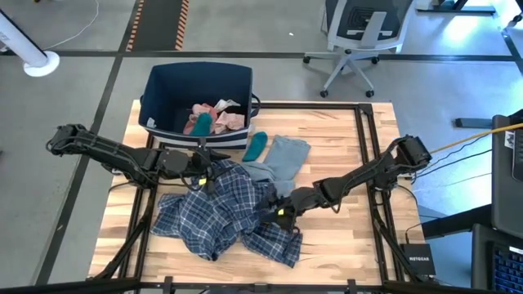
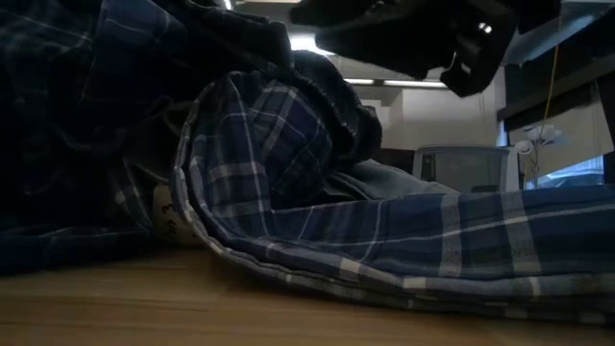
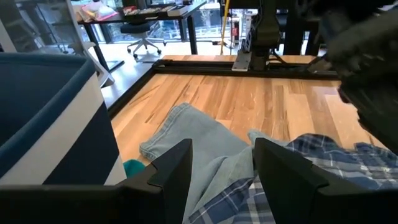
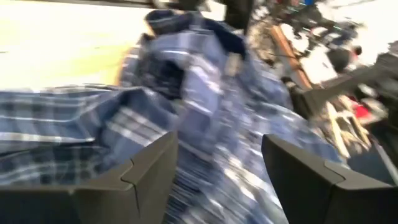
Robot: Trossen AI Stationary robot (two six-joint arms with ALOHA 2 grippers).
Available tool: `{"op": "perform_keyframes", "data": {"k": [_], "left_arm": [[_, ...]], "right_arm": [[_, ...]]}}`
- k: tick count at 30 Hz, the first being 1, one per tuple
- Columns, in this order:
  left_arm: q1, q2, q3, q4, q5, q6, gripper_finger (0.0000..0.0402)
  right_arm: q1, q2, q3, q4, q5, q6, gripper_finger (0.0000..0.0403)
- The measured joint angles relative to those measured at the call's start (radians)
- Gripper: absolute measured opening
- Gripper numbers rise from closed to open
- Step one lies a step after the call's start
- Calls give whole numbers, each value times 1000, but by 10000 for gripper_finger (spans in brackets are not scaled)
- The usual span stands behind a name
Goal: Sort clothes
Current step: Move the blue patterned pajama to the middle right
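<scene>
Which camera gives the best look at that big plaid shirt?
The high view: the plaid shirt lies there whole, crumpled on the table. The low view shows only nearby folds, the right wrist view a blurred stretch, the left wrist view one corner.

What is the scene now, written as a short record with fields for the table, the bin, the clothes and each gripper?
table: wooden top, bin at its far edge
bin: dark blue bin, holding pink pieces and a teal piece
plaid shirt: plaid shirt crumpled at the table's middle
grey-blue garment: grey-blue garment flat beside the bin, partly under the shirt
teal item: second teal piece on the table by the bin
left gripper: left gripper at the shirt's far edge, fingers open
right gripper: right gripper over the shirt, fingers open
</scene>
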Motion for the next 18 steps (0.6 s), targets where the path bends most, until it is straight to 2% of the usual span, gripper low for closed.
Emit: {"op": "perform_keyframes", "data": {"k": [3,9,14,18], "left_arm": [[1,0,0,1,0,4,169],[1,0,0,-8,0,-13,169],[1,0,0,-5,1,-6,169],[1,0,0,-7,0,-3,169]], "right_arm": [[0,76,71,-63,8,-38,253],[-1,192,201,-176,241,-107,253],[-12,227,262,-225,352,-162,251],[-21,229,272,-233,441,-176,215]]}}
